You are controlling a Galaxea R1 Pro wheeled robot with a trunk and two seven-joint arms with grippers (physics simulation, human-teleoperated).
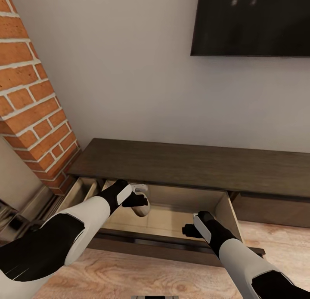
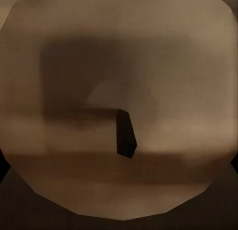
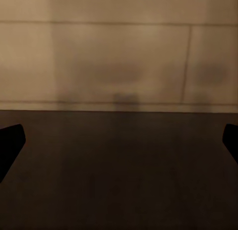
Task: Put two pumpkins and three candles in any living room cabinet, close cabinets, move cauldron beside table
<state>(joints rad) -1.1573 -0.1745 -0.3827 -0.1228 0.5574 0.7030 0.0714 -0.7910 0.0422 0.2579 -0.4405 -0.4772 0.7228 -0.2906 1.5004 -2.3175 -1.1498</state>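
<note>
A: What's held?
B: One candle, gripped by the left gripper over one of the cabinet's two open drawers.
A: The right gripper?
B: Fingers wide apart, empty. Brick pillar, wooden floor.

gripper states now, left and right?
Left gripper: shut on a candle, over an open drawer.
Right gripper: open, empty, fingers apart.

Dark TV screen mounted on pale grey wall, red brick column left of the TV and lower, light wood-grain floor well below the TV, beige panel under the brick
</note>
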